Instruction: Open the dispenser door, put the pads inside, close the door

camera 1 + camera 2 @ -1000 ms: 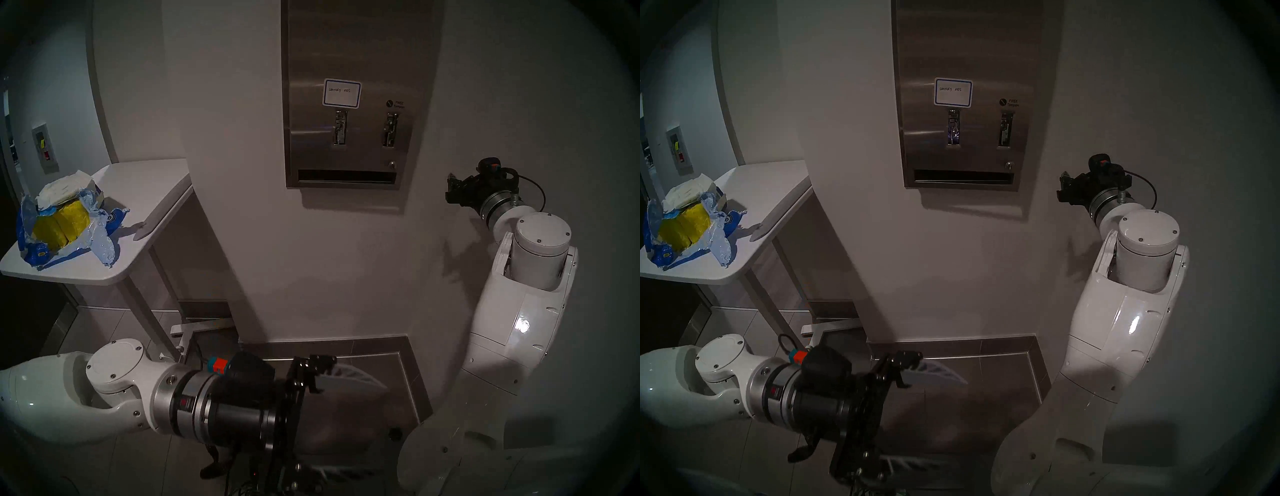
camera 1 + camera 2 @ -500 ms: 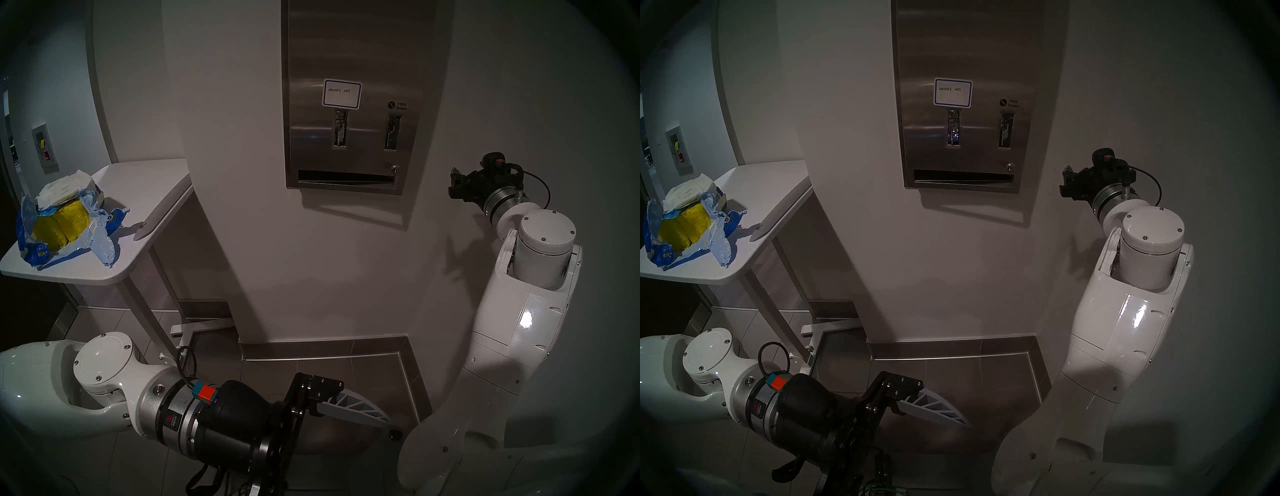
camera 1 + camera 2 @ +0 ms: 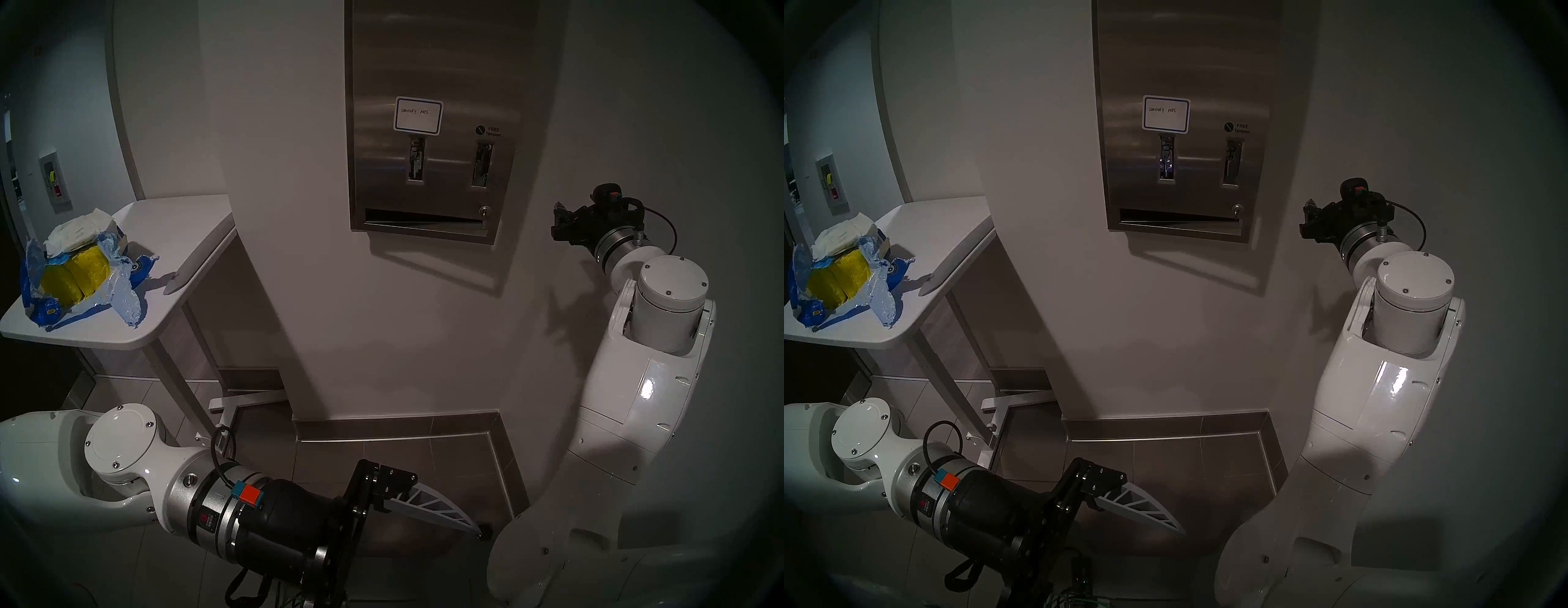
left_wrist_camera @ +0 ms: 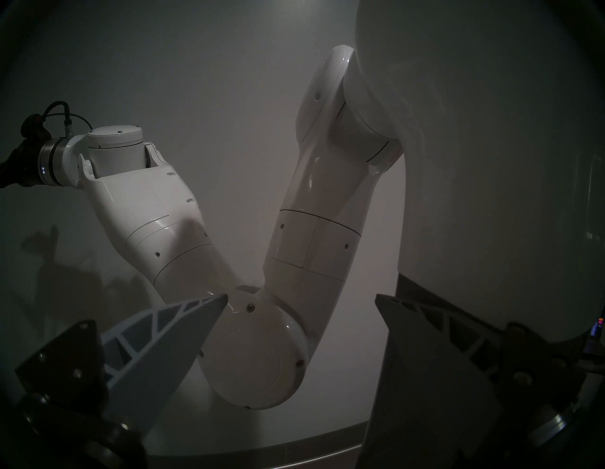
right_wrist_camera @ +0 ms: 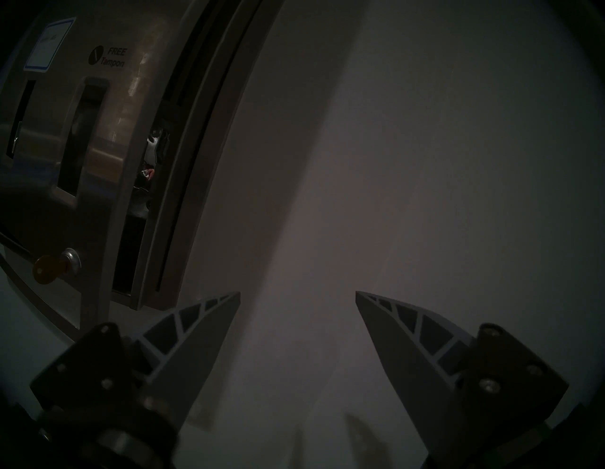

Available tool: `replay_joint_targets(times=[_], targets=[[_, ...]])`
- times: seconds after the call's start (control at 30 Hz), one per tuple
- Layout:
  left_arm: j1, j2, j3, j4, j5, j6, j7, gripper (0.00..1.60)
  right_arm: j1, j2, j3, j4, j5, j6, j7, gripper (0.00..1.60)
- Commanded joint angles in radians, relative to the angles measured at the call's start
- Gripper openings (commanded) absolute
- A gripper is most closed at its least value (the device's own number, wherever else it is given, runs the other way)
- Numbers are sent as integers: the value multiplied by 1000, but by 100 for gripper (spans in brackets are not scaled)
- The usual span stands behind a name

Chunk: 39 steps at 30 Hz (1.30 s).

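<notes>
Dispenser door (image 3: 428,127) is standing slightly ajar on the wall, its right edge swung out a crack, with a key (image 5: 45,269) sitting in the round lock. Step in hand, judging by this: getting the door pulled fully open.

Right pincer (image 5: 298,301) is hovering just beside the door's right edge, near but not touching, fingers spread and holding nothing. To do it well, it should be hooking one finger into the dark gap behind the free edge, then swinging outward along the hinge arc rather than pulling straight; steering clear of the key.

Right arm is reaching forward with the elbow low and the forearm rising, wrist level, pointing at the wall right of the dispenser.

Left pincer (image 4: 301,301) is hanging low in front of the robot's body, released and empty, aiming sideways at the right arm's elbow. Left arm is folded close, well apart from the door.

White pads (image 3: 80,231) are lying on the desk (image 3: 178,225) at far left, atop the torn blue wrapper (image 3: 123,297) with yellow bundles (image 3: 78,276), untouched.
</notes>
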Motion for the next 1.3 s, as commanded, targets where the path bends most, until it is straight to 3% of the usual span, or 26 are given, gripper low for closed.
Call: replay_joint_targets(times=[0.0, 0.2, 0.67, 1.0, 1.03, 1.27], targets=[[-14, 1, -41, 0, 5, -31, 42, 160, 27, 4, -9, -32, 3, -6, -5, 129], [-23, 1, -77, 49, 19, -36, 91, 160, 26, 4, -9, -31, 4, -6, -5, 129], [-19, 1, -140, 266, 23, -34, 213, 160, 27, 5, -9, -32, 6, -6, -6, 129], [-10, 1, -164, 336, 22, -45, 256, 160, 27, 5, -9, -33, 7, -6, -7, 129], [-7, 1, -168, 346, 22, -48, 263, 160, 29, 5, -10, -33, 8, -7, -7, 160], [2, 0, -177, 368, 23, -57, 282, 160, 52, 6, -20, -42, 17, -10, -5, 160]])
